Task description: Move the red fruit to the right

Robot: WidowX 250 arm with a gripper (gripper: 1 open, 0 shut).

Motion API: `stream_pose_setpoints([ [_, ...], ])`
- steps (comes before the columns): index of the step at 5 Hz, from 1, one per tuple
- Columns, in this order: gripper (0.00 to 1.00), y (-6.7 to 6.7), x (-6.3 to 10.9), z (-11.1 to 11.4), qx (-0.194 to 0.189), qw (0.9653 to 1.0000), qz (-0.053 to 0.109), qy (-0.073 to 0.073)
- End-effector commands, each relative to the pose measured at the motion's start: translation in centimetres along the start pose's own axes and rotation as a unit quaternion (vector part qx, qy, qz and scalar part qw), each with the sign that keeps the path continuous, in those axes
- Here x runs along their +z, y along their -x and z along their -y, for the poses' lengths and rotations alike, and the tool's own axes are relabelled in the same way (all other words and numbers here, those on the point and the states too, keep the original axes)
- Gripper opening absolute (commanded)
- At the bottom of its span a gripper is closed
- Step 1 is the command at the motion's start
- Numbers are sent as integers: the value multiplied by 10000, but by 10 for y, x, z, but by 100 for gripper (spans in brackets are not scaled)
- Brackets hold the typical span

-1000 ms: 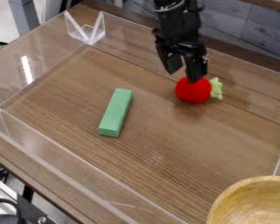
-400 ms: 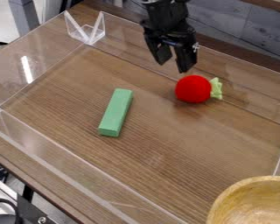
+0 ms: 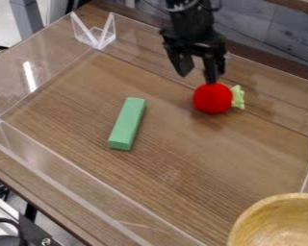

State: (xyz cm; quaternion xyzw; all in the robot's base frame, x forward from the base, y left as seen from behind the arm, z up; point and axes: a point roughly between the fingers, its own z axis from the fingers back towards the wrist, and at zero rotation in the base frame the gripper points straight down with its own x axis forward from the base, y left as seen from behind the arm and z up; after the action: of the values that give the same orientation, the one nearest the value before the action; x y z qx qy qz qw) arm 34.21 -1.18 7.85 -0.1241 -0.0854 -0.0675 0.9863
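Fruit first: the small round bright-red toy fruit [image 3: 214,97], with its pale-green leafy tuft pointing toward the right edge, is lying on the wood-grain tabletop [image 3: 208,168] toward the far right corner, a little in from the far edge. The black robot gripper [image 3: 198,70] is hanging just above and behind it, pointing steeply down, with its two dark fingers [image 3: 181,63] spread apart and grasping nothing (the fruit is sitting free on the wood, below the fingertips). The long green rectangular block [image 3: 128,123] is lying flat nearer the middle of the tabletop, well apart from the fruit and toward the left edge, its long side running roughly from near to far. Clear acrylic walls [image 3: 66,67] are enclosing the tabletop. A light wooden bowl [image 3: 279,224] is showing partly at the near right corner.
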Motion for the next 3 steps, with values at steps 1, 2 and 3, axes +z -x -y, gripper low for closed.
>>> stream_pose_setpoints([
  [1, 100, -3, 15, -18, -163, 9998, 134, -39],
  [2, 100, -1, 24, -36, -256, 9996, 154, 4],
  [3, 100, 5, 23, -36, -398, 9992, 99, 13],
])
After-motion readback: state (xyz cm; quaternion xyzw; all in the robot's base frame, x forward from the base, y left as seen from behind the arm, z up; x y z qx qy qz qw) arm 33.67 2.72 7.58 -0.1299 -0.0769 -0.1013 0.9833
